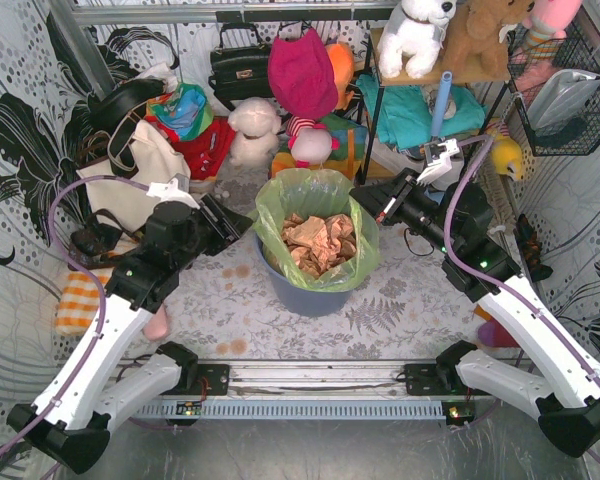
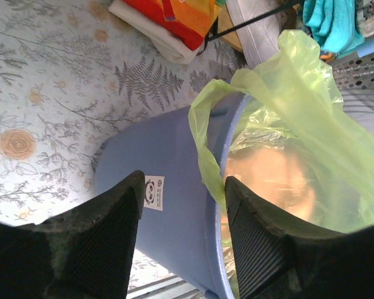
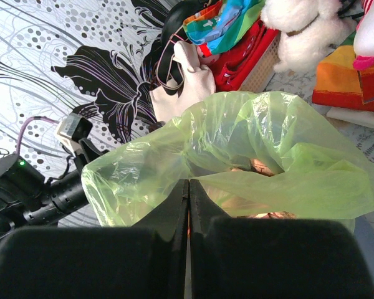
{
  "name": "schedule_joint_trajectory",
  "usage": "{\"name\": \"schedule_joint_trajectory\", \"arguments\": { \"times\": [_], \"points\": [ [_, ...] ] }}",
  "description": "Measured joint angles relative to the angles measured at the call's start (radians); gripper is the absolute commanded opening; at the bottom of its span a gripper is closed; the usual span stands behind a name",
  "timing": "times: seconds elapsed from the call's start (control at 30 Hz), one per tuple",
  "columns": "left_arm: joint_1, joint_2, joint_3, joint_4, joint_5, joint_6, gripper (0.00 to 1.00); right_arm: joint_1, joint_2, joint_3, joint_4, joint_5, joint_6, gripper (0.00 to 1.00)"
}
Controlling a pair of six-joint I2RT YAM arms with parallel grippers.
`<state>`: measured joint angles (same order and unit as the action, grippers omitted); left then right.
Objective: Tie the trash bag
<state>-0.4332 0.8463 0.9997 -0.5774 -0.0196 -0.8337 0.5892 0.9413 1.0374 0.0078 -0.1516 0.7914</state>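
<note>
The trash bag (image 1: 315, 195), translucent light green, lines a blue-grey bin (image 1: 310, 295) at the table's middle, with crumpled tan paper (image 1: 320, 243) inside. My left gripper (image 1: 242, 228) is open at the bag's left rim. In the left wrist view its fingers (image 2: 184, 193) straddle the bin wall (image 2: 162, 149) and the folded-over bag edge (image 2: 206, 156) without closing on them. My right gripper (image 1: 363, 198) is at the bag's right rim. In the right wrist view it (image 3: 188, 182) is shut, pinching the bag's film (image 3: 237, 131) at the fingertips.
Plush toys (image 1: 255, 130), handbags (image 1: 238, 65) and a tote (image 1: 145, 170) crowd the back. A shelf frame (image 1: 375, 110) stands back right and a wire basket (image 1: 565, 100) hangs far right. An orange checked cloth (image 1: 75, 300) lies at the left edge.
</note>
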Motion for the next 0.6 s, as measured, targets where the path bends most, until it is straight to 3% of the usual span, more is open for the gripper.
{"name": "schedule_joint_trajectory", "arguments": {
  "times": [0.27, 0.5, 0.6],
  "points": [
    [0.0, 0.001, -0.036, 0.098, 0.054, -0.037, 0.39, 0.0, 0.0, 0.0, 0.0, 0.0, 0.0, 0.0],
    [0.0, 0.002, -0.037, 0.137, 0.065, -0.044, 0.03, 0.0, 0.0, 0.0, 0.0, 0.0, 0.0, 0.0],
    [0.0, 0.002, -0.037, 0.135, 0.065, -0.035, 0.0, 0.0, 0.0, 0.0, 0.0, 0.0, 0.0, 0.0]
  ]
}}
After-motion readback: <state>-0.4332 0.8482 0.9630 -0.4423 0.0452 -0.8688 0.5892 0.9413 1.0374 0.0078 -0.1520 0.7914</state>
